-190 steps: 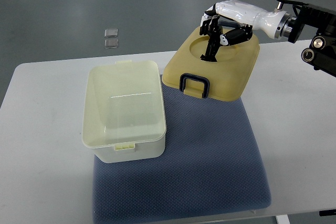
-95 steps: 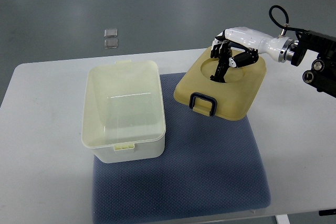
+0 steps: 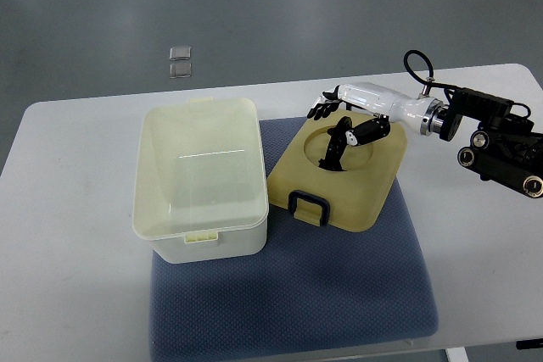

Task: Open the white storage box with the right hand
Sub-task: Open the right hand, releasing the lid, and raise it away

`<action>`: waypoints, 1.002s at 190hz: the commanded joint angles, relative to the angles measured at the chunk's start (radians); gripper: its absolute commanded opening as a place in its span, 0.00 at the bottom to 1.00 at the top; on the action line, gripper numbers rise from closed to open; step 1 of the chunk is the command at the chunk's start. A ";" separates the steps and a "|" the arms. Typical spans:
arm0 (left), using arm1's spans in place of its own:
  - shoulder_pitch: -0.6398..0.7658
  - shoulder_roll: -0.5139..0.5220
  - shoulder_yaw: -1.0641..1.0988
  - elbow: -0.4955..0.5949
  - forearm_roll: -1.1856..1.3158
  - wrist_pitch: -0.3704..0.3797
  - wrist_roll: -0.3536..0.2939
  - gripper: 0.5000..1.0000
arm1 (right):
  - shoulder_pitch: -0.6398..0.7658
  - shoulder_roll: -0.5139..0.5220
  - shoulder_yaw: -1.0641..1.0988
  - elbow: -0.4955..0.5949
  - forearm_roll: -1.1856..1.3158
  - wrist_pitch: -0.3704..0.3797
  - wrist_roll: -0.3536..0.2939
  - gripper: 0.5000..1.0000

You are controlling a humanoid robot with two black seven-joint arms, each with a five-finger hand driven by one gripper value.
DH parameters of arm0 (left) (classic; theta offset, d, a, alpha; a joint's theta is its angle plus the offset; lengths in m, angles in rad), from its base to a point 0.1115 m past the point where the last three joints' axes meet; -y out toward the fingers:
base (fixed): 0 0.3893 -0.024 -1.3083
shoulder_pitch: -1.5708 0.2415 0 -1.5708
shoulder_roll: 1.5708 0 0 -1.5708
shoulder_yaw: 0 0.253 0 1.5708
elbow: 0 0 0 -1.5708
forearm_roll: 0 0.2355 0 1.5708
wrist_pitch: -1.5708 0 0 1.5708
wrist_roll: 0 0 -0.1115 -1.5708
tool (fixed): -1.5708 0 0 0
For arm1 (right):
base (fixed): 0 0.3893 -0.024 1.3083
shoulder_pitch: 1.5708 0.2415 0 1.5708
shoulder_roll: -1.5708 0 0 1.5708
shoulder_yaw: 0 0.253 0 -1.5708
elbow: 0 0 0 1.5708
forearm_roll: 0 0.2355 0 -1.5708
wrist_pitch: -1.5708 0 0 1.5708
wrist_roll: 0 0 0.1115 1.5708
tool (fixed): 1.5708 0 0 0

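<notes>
Reaching in from the right edge, my right hand (image 3: 346, 125) lies over the far end of the yellowish lid (image 3: 335, 173). Its dark fingers (image 3: 322, 108) are spread out past the lid's far left corner, and the thumb dips into the round recess on top of the lid; I grip nothing. That lid lies flat on the blue mat (image 3: 297, 286), its black handle (image 3: 307, 205) toward me. Just left of it, the white storage box (image 3: 200, 177) stands open, on the mat.
</notes>
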 commanded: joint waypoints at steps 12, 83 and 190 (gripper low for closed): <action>0.000 0.000 0.000 0.000 0.000 0.000 0.000 1.00 | -0.017 0.014 -0.002 0.001 0.001 0.010 -0.001 0.84; 0.002 0.000 0.000 0.000 0.000 0.000 0.000 1.00 | 0.055 -0.094 0.018 0.002 0.020 0.200 0.000 0.85; 0.002 0.000 0.003 -0.001 0.000 0.000 0.000 1.00 | 0.120 -0.174 0.093 0.002 0.119 0.412 0.012 0.85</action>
